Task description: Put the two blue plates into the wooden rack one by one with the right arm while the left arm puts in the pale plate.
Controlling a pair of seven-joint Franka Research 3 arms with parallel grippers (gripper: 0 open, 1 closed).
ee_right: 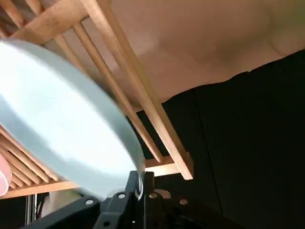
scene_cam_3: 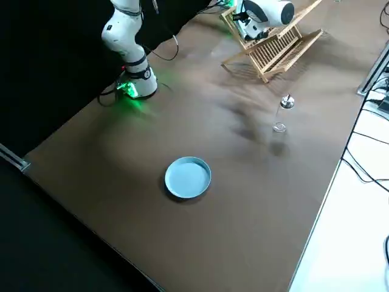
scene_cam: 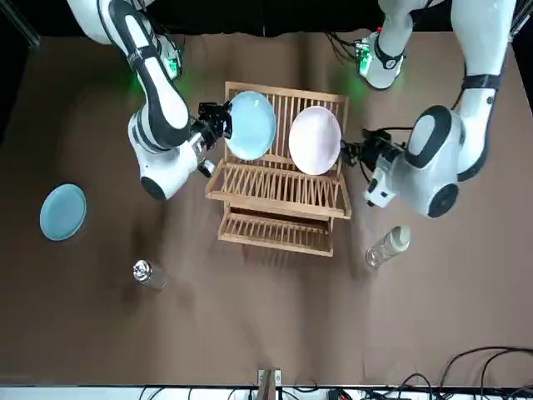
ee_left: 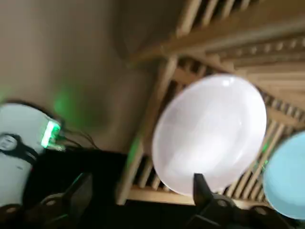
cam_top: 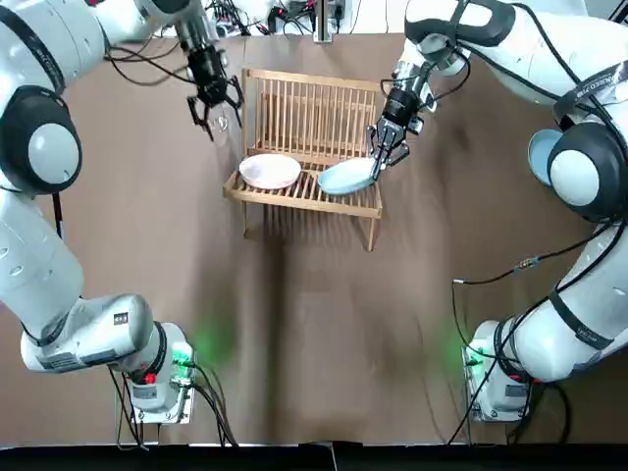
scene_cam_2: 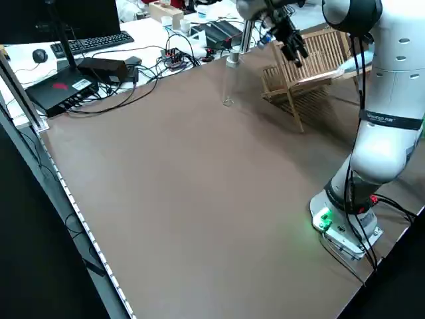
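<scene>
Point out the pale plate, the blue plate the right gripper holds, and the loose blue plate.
pale plate (scene_cam: 315, 140), front view, centre of its face.
held blue plate (scene_cam: 250, 125), front view, centre of its face.
loose blue plate (scene_cam_3: 188, 177), right side view, middle of its well.

Racked plate (scene_cam: 250, 125) and loose plate (scene_cam: 63, 212) are light blue, pale plate (scene_cam: 315, 140) pinkish-white, rack (scene_cam: 279, 218) tan, table (scene_cam: 250, 333) brown.

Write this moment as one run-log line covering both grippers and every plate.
left gripper: open, beside rack | pale plate: in rack | right gripper: holding first blue plate in rack | second blue plate: on table
</scene>
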